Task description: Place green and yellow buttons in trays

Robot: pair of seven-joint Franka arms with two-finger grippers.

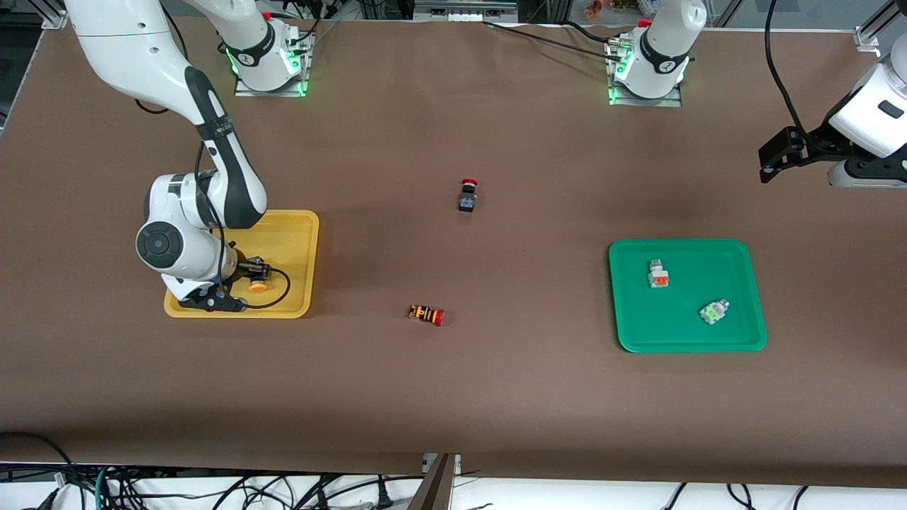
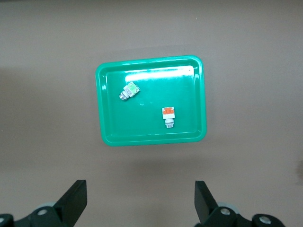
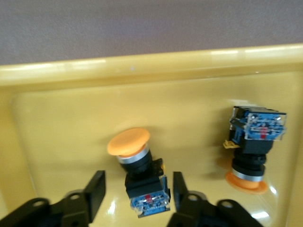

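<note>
The yellow tray (image 1: 297, 221) lies at the right arm's end of the table. In it lie two black-bodied buttons with orange-yellow caps, shown in the right wrist view (image 3: 137, 163) (image 3: 251, 146); one cap shows in the front view (image 1: 257, 286). My right gripper (image 3: 137, 187) is low in this tray, open, its fingers either side of one button's body with gaps. The green tray (image 1: 680, 245) (image 2: 102, 104) holds two grey buttons, one orange-faced (image 1: 658, 274) (image 2: 168, 115), one green-faced (image 1: 713, 312) (image 2: 129, 91). My left gripper (image 1: 767, 164) (image 2: 139, 191) is open and empty, high over the table's left-arm end.
A red-capped black switch (image 1: 467, 195) lies mid-table. A red-capped switch with an orange-striped body (image 1: 426, 314) lies nearer the front camera, between the two trays. The right arm's wrist covers part of the yellow tray.
</note>
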